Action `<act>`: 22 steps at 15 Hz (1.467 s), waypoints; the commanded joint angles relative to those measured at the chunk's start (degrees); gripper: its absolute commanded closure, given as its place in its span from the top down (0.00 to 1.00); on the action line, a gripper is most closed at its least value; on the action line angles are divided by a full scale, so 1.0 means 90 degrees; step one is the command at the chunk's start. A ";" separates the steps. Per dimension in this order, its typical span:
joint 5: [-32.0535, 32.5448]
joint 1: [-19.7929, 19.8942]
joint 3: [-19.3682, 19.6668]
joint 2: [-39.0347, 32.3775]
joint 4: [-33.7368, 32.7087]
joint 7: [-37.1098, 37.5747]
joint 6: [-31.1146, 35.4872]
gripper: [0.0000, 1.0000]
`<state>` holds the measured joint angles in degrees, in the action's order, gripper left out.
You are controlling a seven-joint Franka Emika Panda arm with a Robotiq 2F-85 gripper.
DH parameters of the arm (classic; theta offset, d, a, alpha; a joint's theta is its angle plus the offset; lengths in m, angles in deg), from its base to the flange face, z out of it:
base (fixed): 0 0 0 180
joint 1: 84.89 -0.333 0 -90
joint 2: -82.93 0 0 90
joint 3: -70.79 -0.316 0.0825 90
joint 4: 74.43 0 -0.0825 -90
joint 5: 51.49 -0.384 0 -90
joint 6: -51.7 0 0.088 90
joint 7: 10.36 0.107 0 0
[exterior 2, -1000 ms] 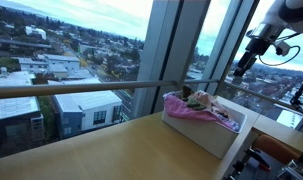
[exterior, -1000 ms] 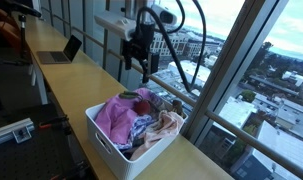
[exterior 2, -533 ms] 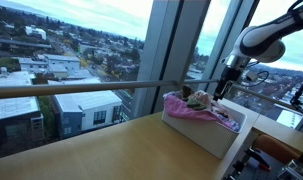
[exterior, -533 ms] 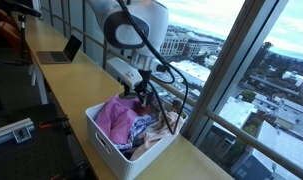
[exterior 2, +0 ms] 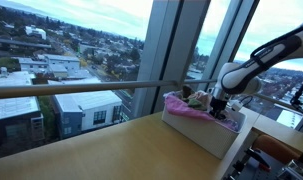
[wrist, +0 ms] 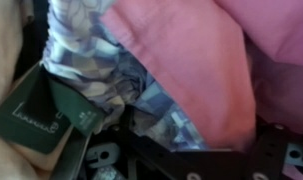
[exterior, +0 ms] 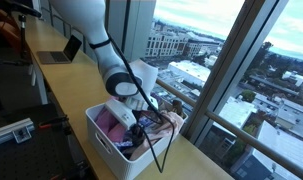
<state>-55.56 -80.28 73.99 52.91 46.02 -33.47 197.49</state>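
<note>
A white basket [exterior: 99, 132] full of clothes stands on the long wooden counter by the window; it also shows in an exterior view [exterior 2: 196, 132]. My gripper [exterior: 141, 124] is lowered into the clothes pile, also seen in an exterior view [exterior 2: 218, 108]. In the wrist view the gripper [wrist: 181, 140] is pressed close to a blue patterned cloth [wrist: 101, 70] beneath a pink cloth [wrist: 191, 50]. Its dark fingers look spread, with fabric between them. A green label [wrist: 31, 120] lies to the left. The fingertips are buried in cloth.
A laptop [exterior: 61, 50] sits further along the counter [exterior: 81, 85]. Tall window glass and a rail [exterior 2: 81, 88] run along the counter's far side. A cream cloth [exterior: 169, 122] hangs at the basket's window end.
The arm has come down from above the basket into the clothes. The gripper, high and clear a second ago, is now sunk into the pile.
</note>
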 commanded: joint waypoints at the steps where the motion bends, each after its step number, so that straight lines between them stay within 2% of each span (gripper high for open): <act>1: 0.0493 0.0182 -0.0151 -0.0778 -0.0311 0.0026 0.0368 1.00; 2: 0.0565 0.0211 -0.0155 -0.0922 -0.0371 0.0061 0.0427 0.75; 3: 0.0628 0.0227 -0.0148 -0.1010 -0.0403 0.0093 0.0485 0.72; 5: 0.0685 0.0247 -0.0157 -0.1039 -0.0403 0.0126 0.0491 0.60; 13: 0.0620 0.0390 -0.0354 -0.0196 0.0305 0.0056 0.0551 0.01; 22: 0.0639 0.0441 -0.0254 0.1515 0.1440 0.0071 0.0753 0.00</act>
<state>-50.95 -77.44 71.78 58.81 53.88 -33.23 203.54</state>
